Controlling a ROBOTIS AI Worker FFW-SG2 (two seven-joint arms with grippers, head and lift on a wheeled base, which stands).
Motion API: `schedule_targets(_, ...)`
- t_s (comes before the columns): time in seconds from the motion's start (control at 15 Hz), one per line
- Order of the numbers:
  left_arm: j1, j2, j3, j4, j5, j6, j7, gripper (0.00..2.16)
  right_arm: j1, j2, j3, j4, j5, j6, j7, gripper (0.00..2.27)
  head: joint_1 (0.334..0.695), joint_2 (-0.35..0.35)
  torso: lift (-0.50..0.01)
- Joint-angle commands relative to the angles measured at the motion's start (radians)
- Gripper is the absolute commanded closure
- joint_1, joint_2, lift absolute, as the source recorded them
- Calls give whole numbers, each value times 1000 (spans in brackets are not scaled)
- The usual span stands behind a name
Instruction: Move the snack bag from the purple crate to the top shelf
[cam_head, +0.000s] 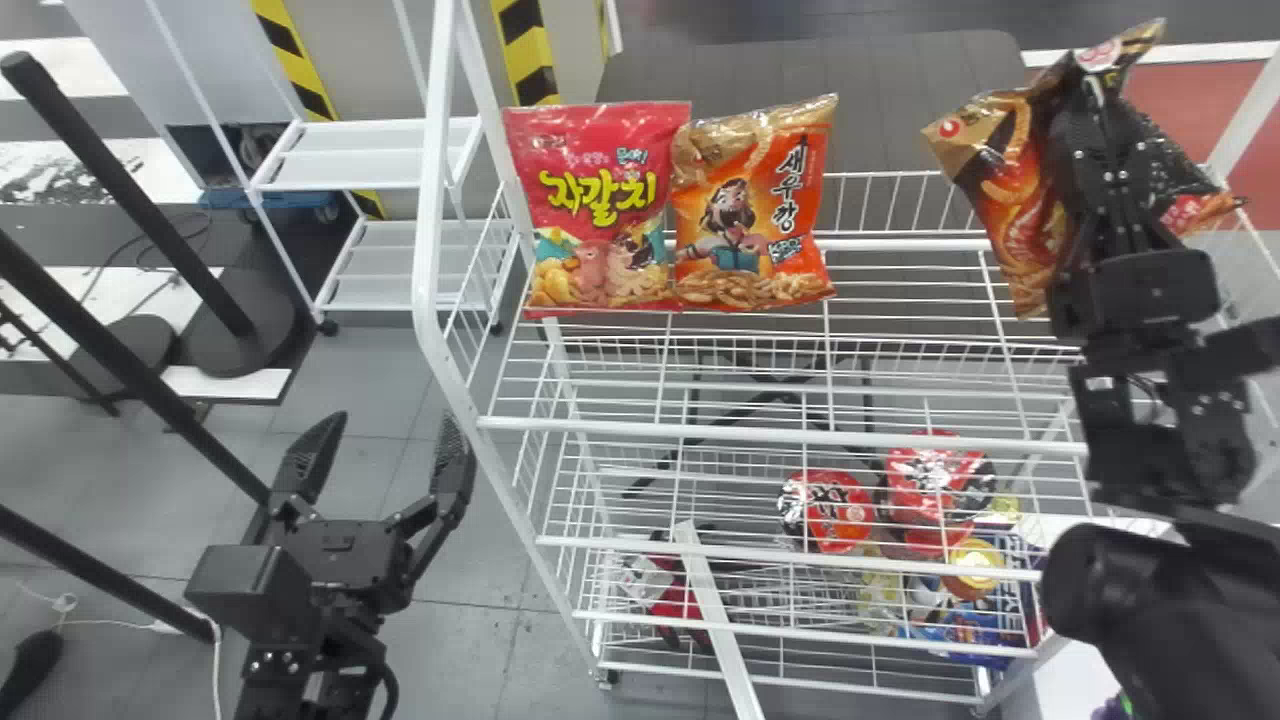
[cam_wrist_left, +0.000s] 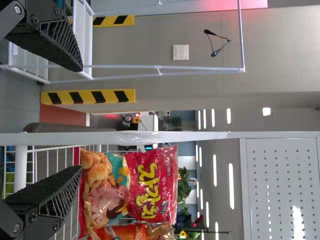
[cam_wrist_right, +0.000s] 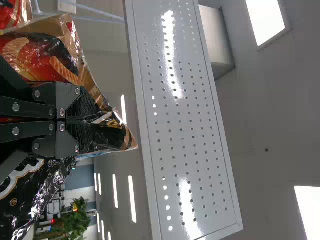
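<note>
My right tool (cam_wrist_right: 95, 121) is clamped on the crimped end of the snack bag (cam_head: 1015, 200), its 2 fingers nearly together with foil between them. The bag looks light and soft; I expect slick film that could slide out of a loose pinch, and crisp pieces that would break if I squeezed the body, so that sealed end is the right place to hold. From my fingertips its orange and gold side spreads out and down, to the left of the tool, over the right part of the top shelf (cam_head: 900, 438). I can't tell whether it touches the wires. Farther left, 2 bags stand side by side, the orange bag (cam_head: 755, 210) nearer, then the pink bag (cam_head: 605, 200). Left of the rack, my left tool (cam_head: 393, 420) is parked, fingers apart.
</note>
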Motion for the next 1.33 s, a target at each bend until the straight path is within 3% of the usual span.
schedule_targets(0.0, 0, 1, 1, 1, 1, -3, 0, 130, -34, 1, 24, 59, -1, -18, 2, 1767, 695, 117, 3)
schedule_targets(0.07, 0, 1, 1, 1, 1, -3, 0, 130, -34, 1, 30, 58, -1, -15, 3, 1521, 695, 119, 3)
schedule_targets(0.2, 3, 1, 2, -3, 1, -3, 0, 130, -31, 1, 33, 56, -1, 16, 23, 191, 695, 132, 3)
schedule_targets(0.27, 3, 1, 2, -5, 1, -3, 0, 130, -22, 1, 33, 50, -5, 34, 25, -2, 695, 136, 3)
schedule_targets(0.67, 9, 1, 7, -9, 1, -3, 0, 130, 59, 1, 35, -132, -54, 277, 32, 46, 695, 139, 3)
schedule_targets(1.07, 15, 4, 8, -17, 1, -3, 0, 130, 273, 1, 39, -706, -36, 866, -24, 66, 695, 171, 3)
schedule_targets(1.27, 14, 7, 7, -17, 1, -3, 0, 130, 326, 1, 27, -867, -34, 1074, -50, 66, 695, 193, 3)
